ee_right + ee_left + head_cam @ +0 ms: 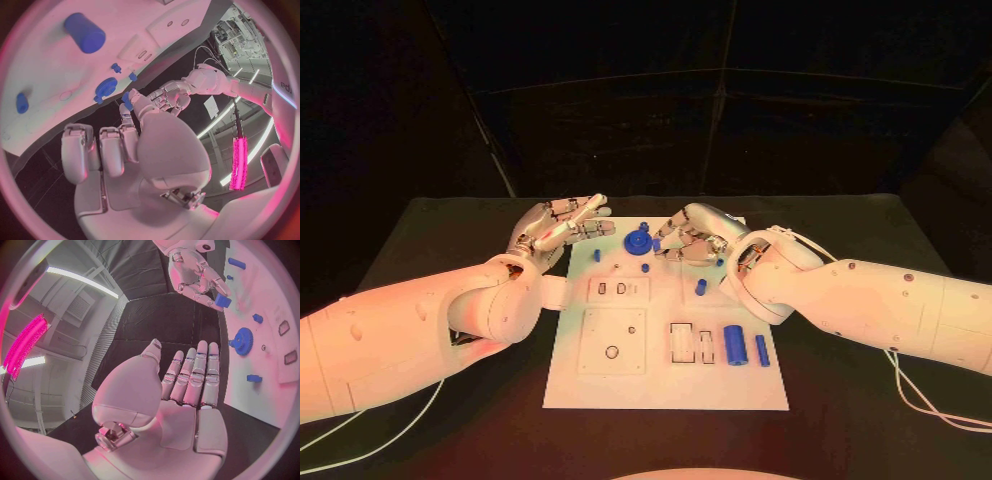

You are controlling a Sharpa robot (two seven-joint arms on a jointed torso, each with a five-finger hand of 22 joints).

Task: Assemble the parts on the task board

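While the right hand [692, 236] pinches a small blue part [222, 301] near the blue gear [638, 243], seating comes next (left hand [560, 228] open, empty).

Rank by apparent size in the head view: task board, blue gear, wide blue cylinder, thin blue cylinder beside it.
1. task board
2. wide blue cylinder
3. thin blue cylinder, about as long as the wide one but slimmer
4. blue gear; close to the cylinders, ranking unsure

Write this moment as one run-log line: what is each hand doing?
left hand: open, beside task board, holds nothing | right hand: fingers pinch small blue part above board | blue gear: on board between hands
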